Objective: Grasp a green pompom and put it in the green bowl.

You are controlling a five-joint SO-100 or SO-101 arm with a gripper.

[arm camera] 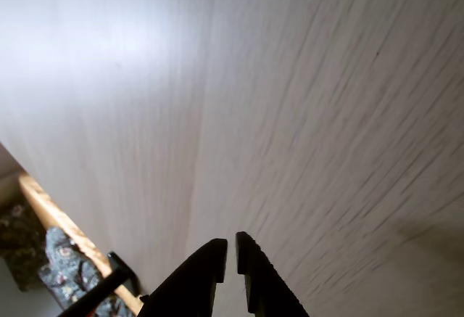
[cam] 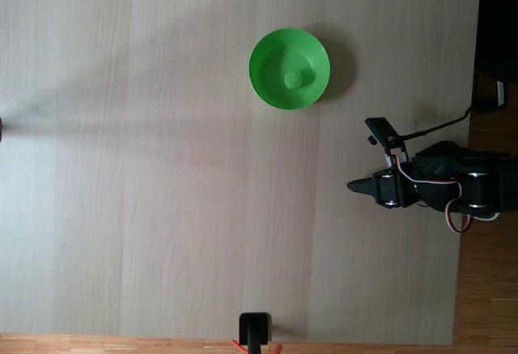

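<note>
**Pompom lies in the bowl, fingers nearly together over bare wood**

The table (cam: 162, 168), pale wood with fine grain, is the biggest thing in both views; in the wrist view it stretches away ahead of the fingertips, blurred and washed by glare at upper left. Wooden floor borders it along the right and bottom edges of the fixed view.

The green bowl (cam: 289, 69) is round, smooth and bright, standing well apart from the gripper (cam: 354, 185), up and to the left of the fingertips in the fixed view. Its shadow falls to its right.

The arm (cam: 453, 188) is black with red and white wires, cut off at the right edge.

The gripper (arm camera: 231, 250) shows two dark fingers (arm camera: 203, 273) with a slim gap between the tips, holding nothing.

The green pompom (cam: 294, 79) sits inside the bowl, near its middle; being the same green, it is hard to make out and its fuzz cannot be judged.

A small black object (cam: 255, 327) stands at the table's bottom edge, partly cut off.
</note>
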